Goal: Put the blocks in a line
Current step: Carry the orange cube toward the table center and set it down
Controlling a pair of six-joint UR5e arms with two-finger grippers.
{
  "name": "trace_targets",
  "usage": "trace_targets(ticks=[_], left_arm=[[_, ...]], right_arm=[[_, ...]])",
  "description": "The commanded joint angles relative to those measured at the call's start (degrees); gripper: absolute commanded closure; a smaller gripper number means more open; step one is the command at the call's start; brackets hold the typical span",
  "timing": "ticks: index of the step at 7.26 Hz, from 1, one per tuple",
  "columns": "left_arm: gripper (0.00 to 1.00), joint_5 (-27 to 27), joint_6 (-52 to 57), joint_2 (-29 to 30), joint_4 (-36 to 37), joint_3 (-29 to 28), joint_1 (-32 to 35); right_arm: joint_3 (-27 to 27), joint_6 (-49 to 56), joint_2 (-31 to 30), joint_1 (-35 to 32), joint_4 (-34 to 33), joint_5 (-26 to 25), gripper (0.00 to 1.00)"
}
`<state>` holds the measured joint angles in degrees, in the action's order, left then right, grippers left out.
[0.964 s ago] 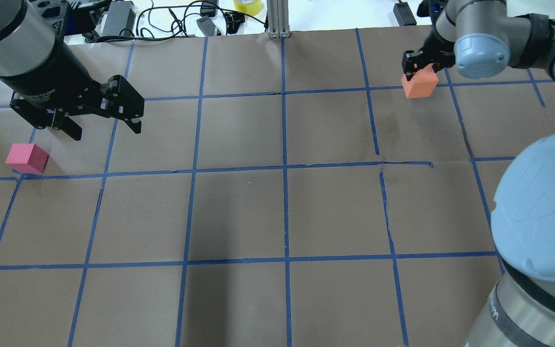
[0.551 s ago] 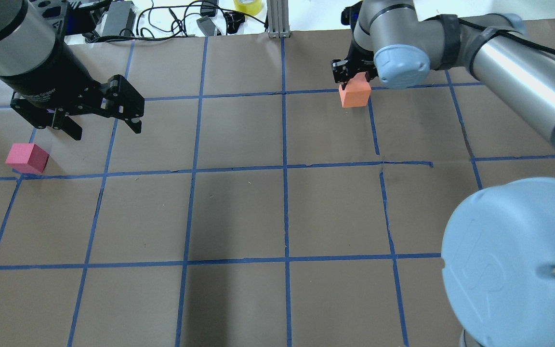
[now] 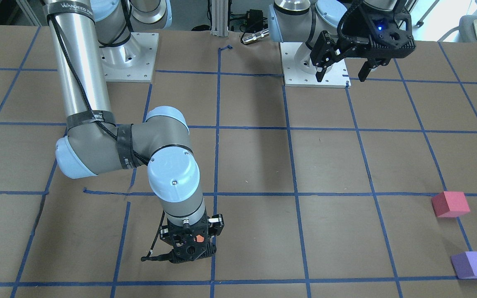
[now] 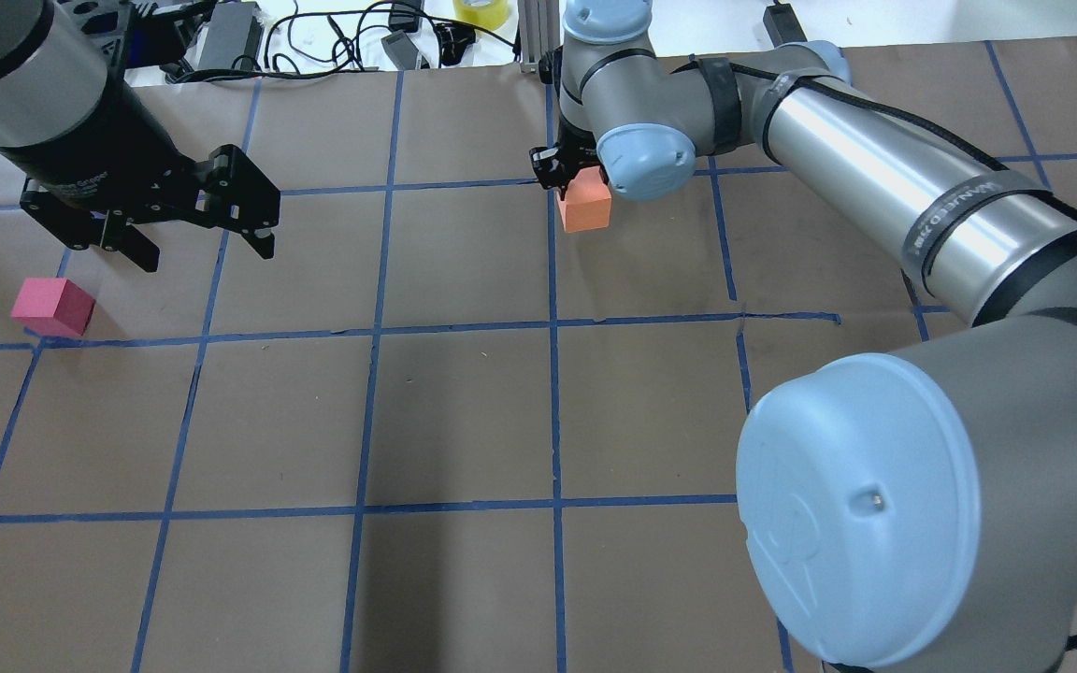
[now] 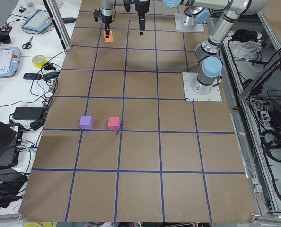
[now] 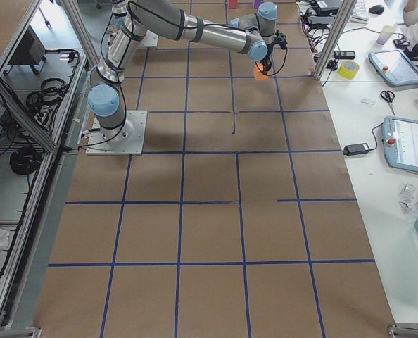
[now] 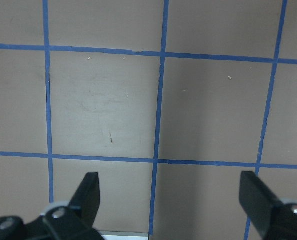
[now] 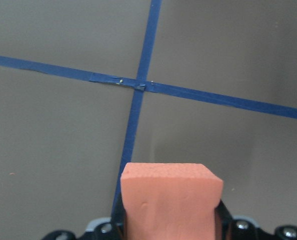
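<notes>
My right gripper (image 4: 568, 182) is shut on the orange block (image 4: 585, 210) and holds it just above the table, over the centre tape line at the far side. The block fills the bottom of the right wrist view (image 8: 171, 195), with a tape crossing beyond it. My left gripper (image 4: 206, 254) is open and empty, raised over the far left; its fingers (image 7: 88, 195) frame bare table. The pink-red block (image 4: 52, 307) lies on the table in front of and to the left of it. The purple block (image 3: 473, 265) lies beyond the pink-red block (image 3: 450, 204), hidden in the overhead view.
Brown paper with a blue tape grid (image 4: 552, 322) covers the table. Cables, power bricks and a yellow tape roll (image 4: 481, 9) lie past the far edge beside an aluminium post (image 4: 538, 37). My right arm's elbow (image 4: 856, 514) blocks the near right of the overhead view.
My right arm has carried the orange block leftward along the far side, from the right part of the table to the centre line. The left arm and the pink-red block have not moved.
</notes>
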<state>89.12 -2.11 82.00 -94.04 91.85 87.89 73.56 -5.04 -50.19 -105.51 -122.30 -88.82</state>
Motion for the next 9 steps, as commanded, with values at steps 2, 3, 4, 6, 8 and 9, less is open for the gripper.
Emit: trace_targets(ticks=[2, 3, 4, 6, 8, 9], left_arm=[[0.00, 0.0, 0.0, 0.0, -0.1, 0.1, 0.1], [0.00, 0.0, 0.0, 0.0, 0.0, 0.0, 0.0], [0.00, 0.0, 0.0, 0.0, 0.0, 0.0, 0.1], [0.00, 0.0, 0.0, 0.0, 0.0, 0.0, 0.1], [0.00, 0.0, 0.0, 0.0, 0.0, 0.0, 0.0], [0.00, 0.0, 0.0, 0.0, 0.0, 0.1, 0.0]], right_arm=[[-2.5, -4.2, 3.2, -3.6, -0.2, 0.0, 1.00], [-2.6, -5.2, 3.4, -3.7, -0.2, 0.0, 1.00], [-2.6, -5.8, 3.4, -4.8, -0.2, 0.0, 1.00], [-2.6, -8.2, 4.5, -5.9, -0.3, 0.0, 0.81], [-2.6, -8.1, 3.9, -5.8, -0.2, -0.8, 0.00], [-2.7, -8.3, 3.1, -5.8, -0.2, -0.7, 0.00]])
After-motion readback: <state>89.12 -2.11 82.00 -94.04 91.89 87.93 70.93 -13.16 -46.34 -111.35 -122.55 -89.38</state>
